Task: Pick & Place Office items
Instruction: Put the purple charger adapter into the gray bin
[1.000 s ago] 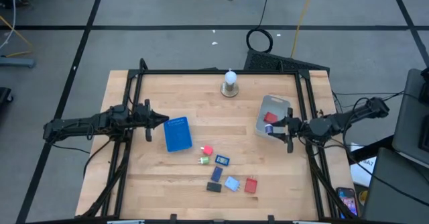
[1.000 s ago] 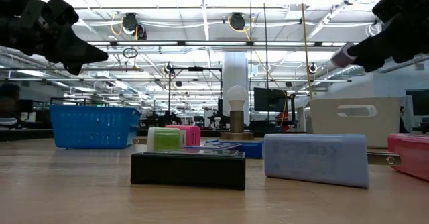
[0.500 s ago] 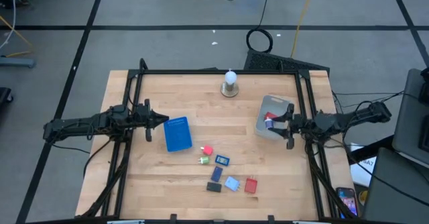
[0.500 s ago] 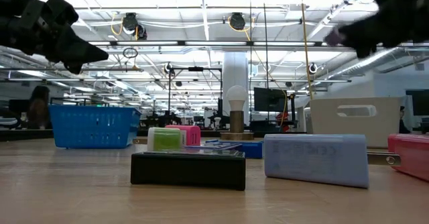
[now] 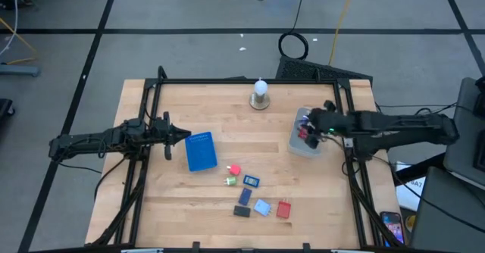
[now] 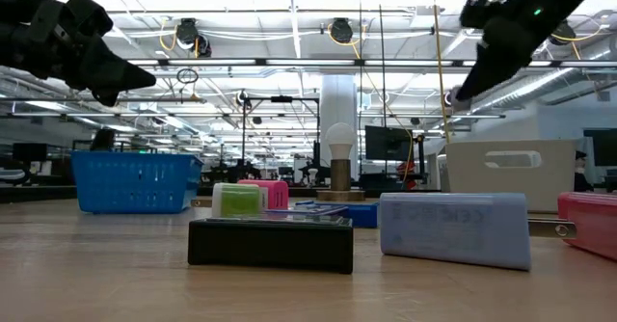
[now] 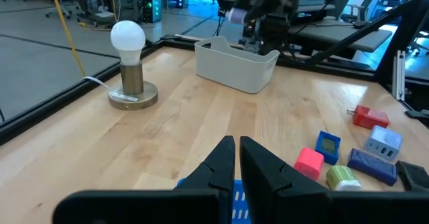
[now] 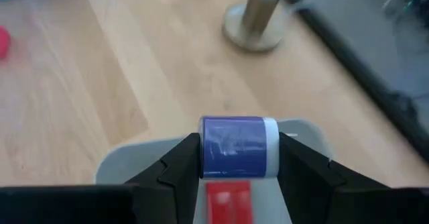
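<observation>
Evidently blue-and-white roll (image 8: 238, 147) between right pincer (image 8: 240, 158) fingers.

A white bulb-shaped knob on a round metal base (image 5: 260, 95) stands near the far edge of the pale wooden table (image 5: 227, 124). A blue rectangular basket (image 5: 200, 151) sits left of centre; a grey plastic bin (image 5: 301, 145) sits right.

Compared with a second ago, the right gripper (image 5: 309, 126), its fingers (image 8: 175, 162) clamped on a blue and white cylinder (image 8: 239, 147), now sits farther over the grey bin (image 5: 301, 145) toward the bulb end of the surface, with its arm stretched out straighter
</observation>
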